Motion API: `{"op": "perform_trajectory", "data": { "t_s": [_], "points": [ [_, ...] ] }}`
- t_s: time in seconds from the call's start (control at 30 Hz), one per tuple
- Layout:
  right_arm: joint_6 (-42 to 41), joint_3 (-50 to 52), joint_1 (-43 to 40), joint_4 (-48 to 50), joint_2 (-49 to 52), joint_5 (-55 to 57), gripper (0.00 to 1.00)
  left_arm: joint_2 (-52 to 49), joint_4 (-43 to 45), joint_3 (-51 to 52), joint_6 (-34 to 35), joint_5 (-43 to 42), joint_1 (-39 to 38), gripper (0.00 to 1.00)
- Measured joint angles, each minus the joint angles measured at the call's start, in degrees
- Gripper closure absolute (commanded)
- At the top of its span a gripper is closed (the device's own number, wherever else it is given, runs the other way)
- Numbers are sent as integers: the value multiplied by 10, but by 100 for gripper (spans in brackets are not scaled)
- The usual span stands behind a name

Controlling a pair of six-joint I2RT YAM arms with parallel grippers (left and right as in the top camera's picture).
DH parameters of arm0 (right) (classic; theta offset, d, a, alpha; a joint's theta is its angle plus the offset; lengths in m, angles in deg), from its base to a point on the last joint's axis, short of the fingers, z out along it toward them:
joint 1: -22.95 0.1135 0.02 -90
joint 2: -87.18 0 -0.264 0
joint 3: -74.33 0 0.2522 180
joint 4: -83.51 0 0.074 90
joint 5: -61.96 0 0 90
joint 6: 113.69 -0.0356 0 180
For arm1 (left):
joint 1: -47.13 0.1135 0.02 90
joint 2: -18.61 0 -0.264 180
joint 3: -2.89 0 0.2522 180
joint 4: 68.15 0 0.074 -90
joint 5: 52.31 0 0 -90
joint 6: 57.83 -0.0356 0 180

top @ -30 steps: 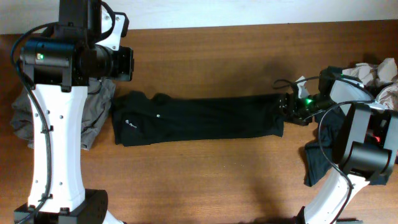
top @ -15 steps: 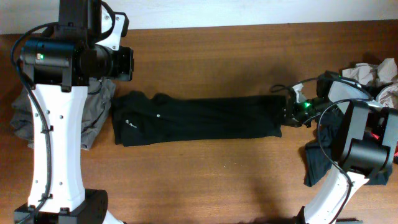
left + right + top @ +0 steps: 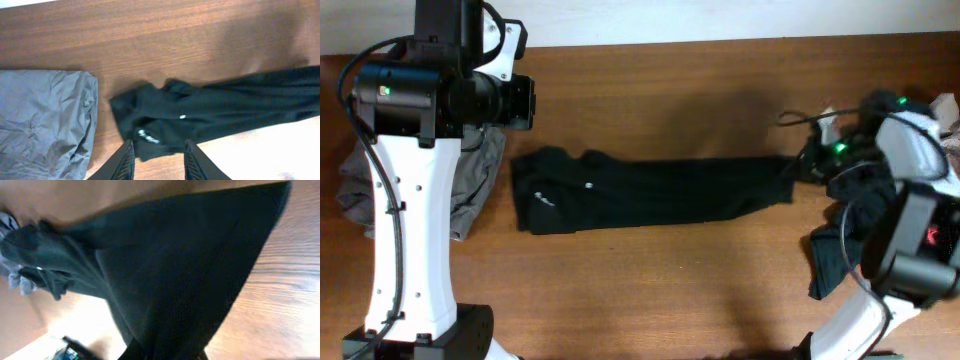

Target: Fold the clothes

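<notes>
Pinching one end of the black T-shirt [image 3: 660, 195] with my right fingers [image 3: 810, 166], wrist above the worktop [image 3: 670, 100]; left fingers [image 3: 125, 160] parted, empty, hovering.

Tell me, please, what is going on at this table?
The right gripper is shut on one end of the black T-shirt, which lies stretched in a long band on the table. The left gripper hangs open above its logo end, holding nothing. A grey garment lies beside that end; more clothes lie heaped past the other end.
</notes>
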Motion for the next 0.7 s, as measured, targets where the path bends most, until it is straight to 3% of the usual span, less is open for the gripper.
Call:
{"op": "perform_trajectory", "data": {
  "t_s": [0.43, 0.7],
  "points": [
    [-18, -123, 10, -96, -42, 82, 96, 0, 0, 0, 0, 0, 0, 68],
    [-21, -132, 133, -101, -42, 92, 96, 0, 5, 0, 0, 3, 0, 68]
  ]
}}
